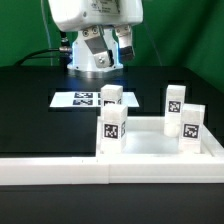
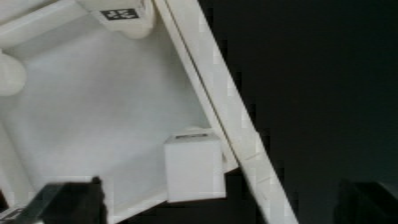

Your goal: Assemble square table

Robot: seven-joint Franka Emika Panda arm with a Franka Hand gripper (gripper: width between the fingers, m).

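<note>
The square table's white slab [image 1: 150,146] lies flat near the front of the black table. Four tagged white legs stand upright at its corners: two at the back [image 1: 110,97] [image 1: 175,100] and two at the front [image 1: 112,128] [image 1: 191,122]. My gripper [image 1: 107,48] hangs open well above and behind them, holding nothing. In the wrist view the slab [image 2: 107,110] fills the left half of the frame with its rim [image 2: 214,85] running diagonally from top to bottom. One leg [image 2: 196,165] shows below my open gripper [image 2: 214,212], and another leg [image 2: 111,15] shows at the frame's edge.
The long white L-shaped barrier wall [image 1: 60,172] runs along the front and up the exterior view's right, against the slab. The marker board [image 1: 82,98] lies flat behind the legs. The robot's base [image 1: 95,62] stands at the back, before a green backdrop.
</note>
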